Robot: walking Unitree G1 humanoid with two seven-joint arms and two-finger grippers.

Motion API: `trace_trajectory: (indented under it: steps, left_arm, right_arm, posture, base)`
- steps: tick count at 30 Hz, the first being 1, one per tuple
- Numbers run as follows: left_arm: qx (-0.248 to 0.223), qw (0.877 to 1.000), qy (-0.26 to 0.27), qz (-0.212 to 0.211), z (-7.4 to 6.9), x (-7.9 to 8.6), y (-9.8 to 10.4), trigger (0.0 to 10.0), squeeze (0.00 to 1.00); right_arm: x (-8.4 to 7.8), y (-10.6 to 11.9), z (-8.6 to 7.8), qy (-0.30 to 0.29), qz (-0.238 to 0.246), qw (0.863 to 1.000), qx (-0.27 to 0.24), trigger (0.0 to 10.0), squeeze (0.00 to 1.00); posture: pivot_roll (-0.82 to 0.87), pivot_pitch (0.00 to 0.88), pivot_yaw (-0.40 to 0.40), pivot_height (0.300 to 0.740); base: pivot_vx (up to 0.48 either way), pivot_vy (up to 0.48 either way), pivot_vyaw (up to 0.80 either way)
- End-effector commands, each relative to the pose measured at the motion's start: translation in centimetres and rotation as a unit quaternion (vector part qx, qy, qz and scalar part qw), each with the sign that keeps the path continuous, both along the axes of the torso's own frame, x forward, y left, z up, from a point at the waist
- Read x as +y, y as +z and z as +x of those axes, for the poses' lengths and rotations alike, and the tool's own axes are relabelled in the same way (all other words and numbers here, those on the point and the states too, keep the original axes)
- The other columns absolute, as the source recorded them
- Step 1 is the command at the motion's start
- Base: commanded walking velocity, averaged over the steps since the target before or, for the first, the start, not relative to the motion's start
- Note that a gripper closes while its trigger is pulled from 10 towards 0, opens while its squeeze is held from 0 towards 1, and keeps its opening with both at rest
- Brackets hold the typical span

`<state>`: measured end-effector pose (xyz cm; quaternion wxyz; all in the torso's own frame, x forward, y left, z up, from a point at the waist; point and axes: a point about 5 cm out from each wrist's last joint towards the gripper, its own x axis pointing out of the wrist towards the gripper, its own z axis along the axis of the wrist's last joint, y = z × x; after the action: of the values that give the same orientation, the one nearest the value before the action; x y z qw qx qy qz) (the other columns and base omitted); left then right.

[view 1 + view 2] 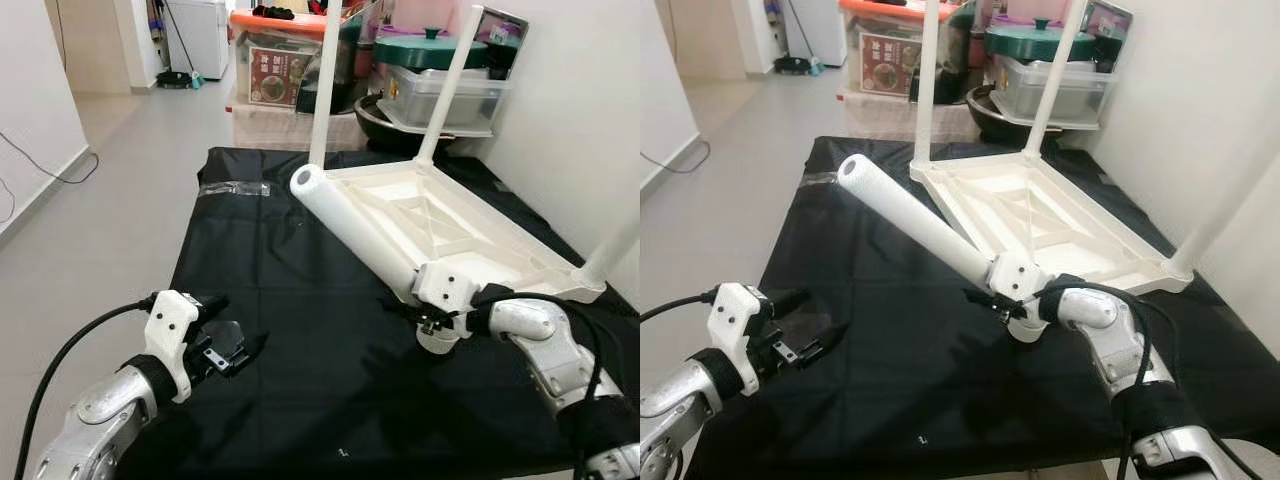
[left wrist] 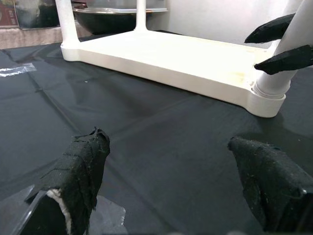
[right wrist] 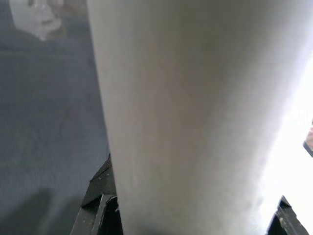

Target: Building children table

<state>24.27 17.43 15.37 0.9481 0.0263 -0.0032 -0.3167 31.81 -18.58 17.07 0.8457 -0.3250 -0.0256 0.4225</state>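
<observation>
The step in hand appears to be fitting the fourth leg. The right gripper (image 1: 432,322) is clamped around a white cylindrical plastic table leg (image 1: 355,233), whose lower end meets the near corner socket of the upturned white plastic child's tabletop (image 1: 440,222) at a steep tilt. Three legs already stand in the other corners. The tabletop lies toward the right edge of the black cloth-covered surface (image 1: 260,270). The left gripper (image 1: 232,352) hovers open near the left front edge. Next, the leg likely needs righting and pressing home.
</observation>
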Motion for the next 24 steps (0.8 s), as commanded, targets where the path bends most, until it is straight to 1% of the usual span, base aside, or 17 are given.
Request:
trace_trajectory:
  steps: [1, 2, 4, 5, 6, 7, 9, 10, 11, 12, 13, 14, 15, 16, 18, 21, 24]
  left_arm:
    - [0.0, 1.0, 0.004, -0.004, 0.0, 0.0, 0.0, 10.0, 0.0]
    - [0.0, 1.0, 0.004, -0.005, 0.1, 0.0, 0.0, 10.0, 0.0]
    - [0.0, 1.0, 0.004, -0.005, 0.1, 0.0, 0.0, 10.0, 0.0]
    - [0.0, 1.0, 0.004, -0.006, 0.1, 0.0, 0.0, 10.0, 0.0]
    - [0.0, 1.0, 0.004, -0.006, 0.1, 0.0, 0.0, 10.0, 0.0]
    - [0.0, 1.0, 0.003, -0.008, 0.2, -0.1, 0.0, 10.0, 0.0]
    - [0.0, 1.0, 0.003, -0.008, 0.2, -0.1, 0.0, 10.0, 0.0]
    - [0.0, 1.0, 0.003, -0.012, 0.2, -0.1, 0.0, 10.0, 0.0]
    - [0.0, 1.0, 0.003, -0.015, 0.3, -0.2, 0.1, 10.0, 0.0]
    - [0.0, 1.0, 0.003, -0.015, 0.3, -0.2, 0.1, 10.0, 0.0]
    - [-0.001, 1.0, 0.003, -0.016, 0.3, -0.3, 0.1, 10.0, 0.0]
    - [-0.001, 1.0, 0.003, -0.018, 0.3, -0.3, 0.2, 10.0, 0.0]
    - [-0.001, 1.0, 0.003, -0.018, 0.3, -0.3, 0.2, 10.0, 0.0]
    - [-0.001, 1.0, 0.003, -0.018, 0.3, -0.3, 0.2, 10.0, 0.0]
    - [-0.001, 1.0, 0.003, -0.017, 0.3, -0.3, 0.2, 10.0, 0.0]
    - [-0.001, 1.0, 0.003, -0.017, 0.2, -0.3, 0.2, 10.0, 0.0]
    - [-0.001, 1.0, 0.005, -0.016, 0.3, -0.3, 0.2, 10.0, 0.0]
  right_arm:
    - [0.9, -0.3, -0.2, 0.004, 0.041, 0.999, 0.007, 0.0, 0.0]
    - [1.1, -0.3, -0.2, -0.007, 0.065, 0.998, 0.005, 0.0, 0.0]
    - [1.1, -0.3, -0.2, -0.007, 0.065, 0.998, 0.005, 0.0, 0.0]
    - [1.3, -0.3, -0.1, -0.017, 0.096, 0.995, 0.009, 0.0, 0.0]
    - [1.3, -0.3, -0.1, -0.017, 0.096, 0.995, 0.009, 0.0, 0.0]
    - [1.6, -0.2, 0.0, -0.033, 0.151, 0.988, 0.024, 0.0, 0.0]
    - [1.6, -0.2, 0.0, -0.033, 0.151, 0.988, 0.024, 0.0, 0.0]
    - [2.1, 0.0, 0.1, -0.05, 0.216, 0.974, 0.041, 0.0, 0.0]
    - [3.0, 0.0, -0.1, -0.056, 0.276, 0.958, 0.064, 0.0, 0.0]
    - [3.0, 0.0, -0.1, -0.056, 0.276, 0.958, 0.064, 0.0, 0.0]
    - [3.8, 0.0, -0.4, -0.055, 0.307, 0.947, 0.079, 0.0, 0.0]
    - [4.5, -0.2, -0.8, -0.049, 0.318, 0.943, 0.087, 0.0, 0.0]
    - [4.5, -0.2, -0.8, -0.049, 0.318, 0.943, 0.087, 0.0, 0.0]
    - [5.0, -0.3, -1.1, -0.041, 0.322, 0.941, 0.094, 0.0, 0.0]
    - [5.6, -0.8, -1.8, -0.024, 0.315, 0.943, 0.106, 0.0, 0.0]
    - [5.8, -1.0, -2.0, -0.019, 0.313, 0.943, 0.111, 0.0, 0.0]
    - [5.8, -1.4, -2.3, -0.013, 0.297, 0.948, 0.116, 0.0, 0.0]
  posture:
    - [0.08, 0.0, -0.107, 0.74]
    - [0.08, 0.0, -0.107, 0.74]
    - [0.08, 0.0, -0.107, 0.74]
    - [0.08, 0.0, -0.104, 0.74]
    - [0.08, 0.0, -0.104, 0.74]
    - [0.08, 0.0, -0.104, 0.74]
    - [0.08, 0.0, -0.104, 0.74]
    - [0.07, 0.0, -0.102, 0.74]
    - [0.07, 0.0, -0.101, 0.74]
    - [0.07, 0.0, -0.101, 0.74]
    - [0.08, 0.0, -0.1, 0.74]
    - [0.08, 0.0, -0.098, 0.74]
    - [0.08, 0.0, -0.098, 0.74]
    - [0.08, 0.0, -0.098, 0.74]
    - [0.08, 0.0, -0.099, 0.74]
    - [0.08, 0.0, -0.1, 0.74]
    - [0.07, 0.0, -0.1, 0.74]
  base:
    - [0.0, 0.0, 0.0]
    - [0.0, 0.0, 0.0]
    - [0.0, 0.0, 0.0]
    - [0.0, 0.0, 0.0]
    - [0.0, 0.0, 0.0]
    - [0.0, 0.0, 0.0]
    - [0.0, 0.0, 0.0]
    - [0.0, 0.0, 0.0]
    - [0.0, 0.0, 0.0]
    - [0.0, 0.0, 0.0]
    - [0.0, 0.0, 0.0]
    - [0.0, 0.0, 0.0]
    - [0.0, 0.0, 0.0]
    - [0.0, 0.0, 0.0]
    - [0.0, 0.0, 0.0]
    - [0.0, 0.0, 0.0]
    - [0.0, 0.0, 0.0]
